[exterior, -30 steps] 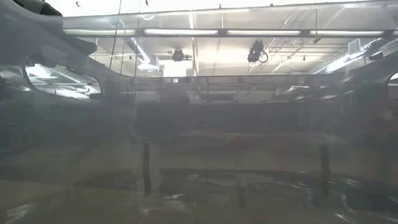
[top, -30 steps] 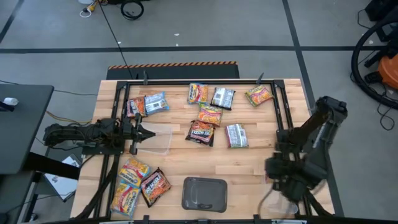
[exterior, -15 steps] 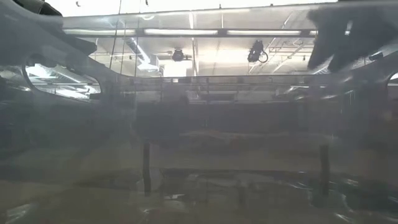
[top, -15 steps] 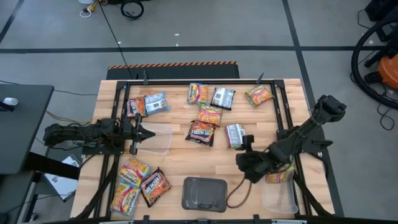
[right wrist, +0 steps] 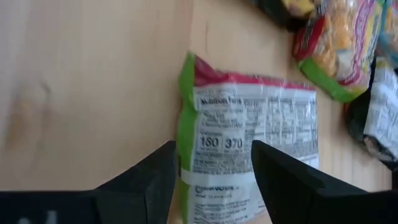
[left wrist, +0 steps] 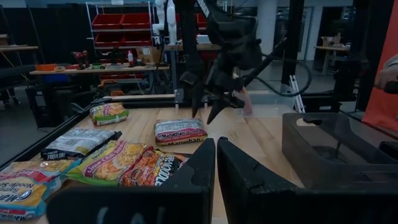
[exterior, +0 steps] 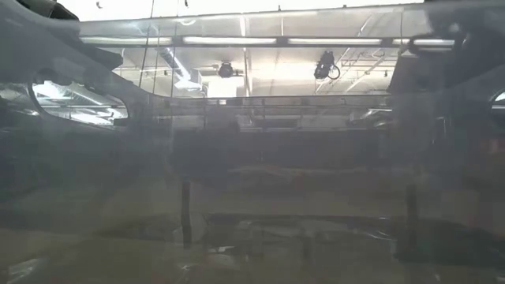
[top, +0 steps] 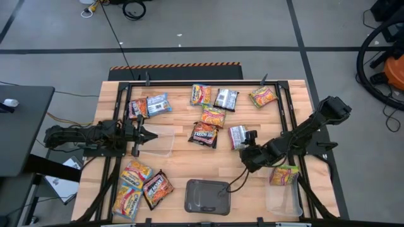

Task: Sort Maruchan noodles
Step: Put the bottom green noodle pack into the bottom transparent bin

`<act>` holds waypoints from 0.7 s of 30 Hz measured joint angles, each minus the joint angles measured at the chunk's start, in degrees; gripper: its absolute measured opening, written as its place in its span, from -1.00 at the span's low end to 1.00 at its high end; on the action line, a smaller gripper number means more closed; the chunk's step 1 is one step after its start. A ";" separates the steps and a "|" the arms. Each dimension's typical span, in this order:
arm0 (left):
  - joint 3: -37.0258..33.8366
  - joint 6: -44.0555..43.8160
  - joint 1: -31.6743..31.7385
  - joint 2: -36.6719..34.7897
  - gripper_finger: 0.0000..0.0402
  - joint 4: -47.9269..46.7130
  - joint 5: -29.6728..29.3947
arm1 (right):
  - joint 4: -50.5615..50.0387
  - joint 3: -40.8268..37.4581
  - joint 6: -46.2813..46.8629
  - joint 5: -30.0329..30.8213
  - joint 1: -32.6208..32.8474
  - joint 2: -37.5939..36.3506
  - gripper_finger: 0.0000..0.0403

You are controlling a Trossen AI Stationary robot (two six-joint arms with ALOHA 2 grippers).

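My right gripper [top: 245, 146], fingers spread and empty, hovers over a green-edged noodle packet [right wrist: 249, 146]; my left gripper [top: 151, 137] rests clenched.

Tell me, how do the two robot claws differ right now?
The left claw has its fingers pressed together and holds nothing, parked beside a clear tub at the table's left. The right claw is spread wide, reaching over the table's middle toward a green-edged noodle packet lying face-down. Both are dark, two-fingered and empty.
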 joint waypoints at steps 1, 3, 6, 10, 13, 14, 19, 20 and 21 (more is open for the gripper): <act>-0.01 0.00 -0.01 0.00 -0.88 0.00 0.01 | 0.52 -0.45 -0.04 -0.11 -0.46 0.00 0.05; 0.00 0.02 0.01 -0.01 -0.88 0.00 0.00 | 1.56 -1.28 -0.04 -0.20 -1.50 0.00 0.04; 0.00 0.02 -0.01 0.01 -0.88 0.00 0.00 | 3.53 -2.45 -1.05 -0.77 -3.16 0.00 0.04; -0.01 0.01 -0.01 0.00 -0.88 0.00 0.01 | 6.46 -3.91 -3.67 -2.20 -5.51 0.00 0.04; -0.02 0.02 -0.01 0.01 -0.88 0.00 0.02 | 6.63 -4.05 -5.04 -2.04 -6.97 0.00 0.03; -0.02 0.00 -0.01 0.01 -0.88 0.00 0.02 | 6.63 -4.05 -5.14 -1.91 -7.39 0.00 0.02; -0.02 0.00 -0.01 0.01 -0.88 0.00 0.02 | 6.68 -4.05 -5.12 -1.78 -8.96 0.00 -0.16; 0.00 0.00 -0.01 0.01 -0.88 0.00 0.02 | 6.79 -4.05 -5.11 -1.68 -9.20 0.00 -0.23; 0.00 0.00 0.00 0.01 -0.88 0.00 0.01 | 6.84 -4.05 -4.99 -1.66 -9.40 0.00 -0.29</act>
